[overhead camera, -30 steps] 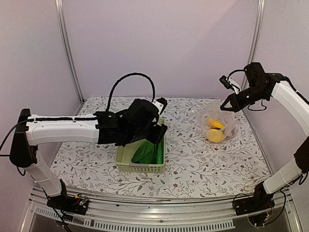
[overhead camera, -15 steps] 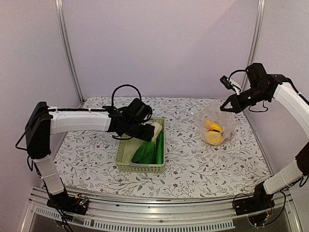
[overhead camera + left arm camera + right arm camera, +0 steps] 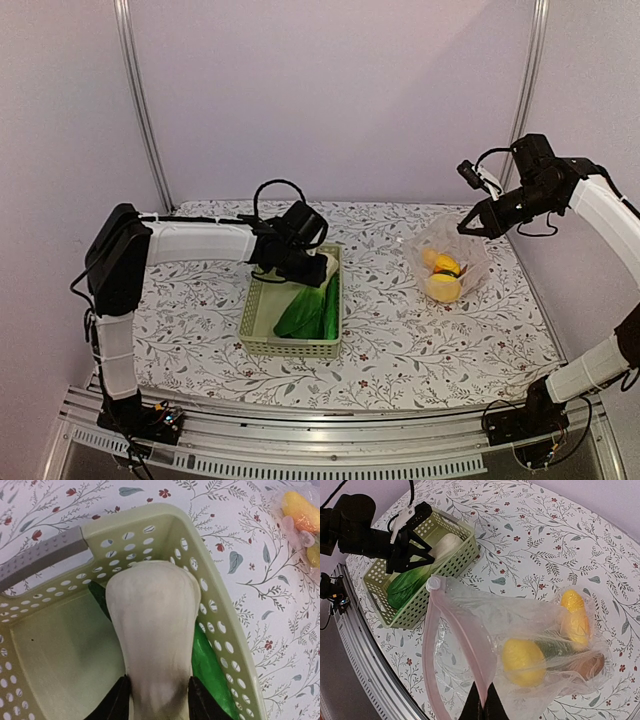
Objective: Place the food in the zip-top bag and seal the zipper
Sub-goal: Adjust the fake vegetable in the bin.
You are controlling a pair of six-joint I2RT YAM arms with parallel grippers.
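Dropped lower, left gripper [image 3: 159, 702] clasps smooth white bok choy [image 3: 152, 630] — right gripper [image 3: 482, 705] pinches crinkly zip-top bag [image 3: 530, 615].

Pale green lattice basket [image 3: 290, 348] with a grey handle [image 3: 42, 557], left of centre on a floral-patterned table [image 3: 420, 345].

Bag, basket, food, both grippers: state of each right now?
bag, mouth open, not sealed
yellow fruit, inside bag
basket, upright
bok choy, lying in basket, stem gripped
left gripper, shut on bok choy stem
right gripper, shut on bag edge
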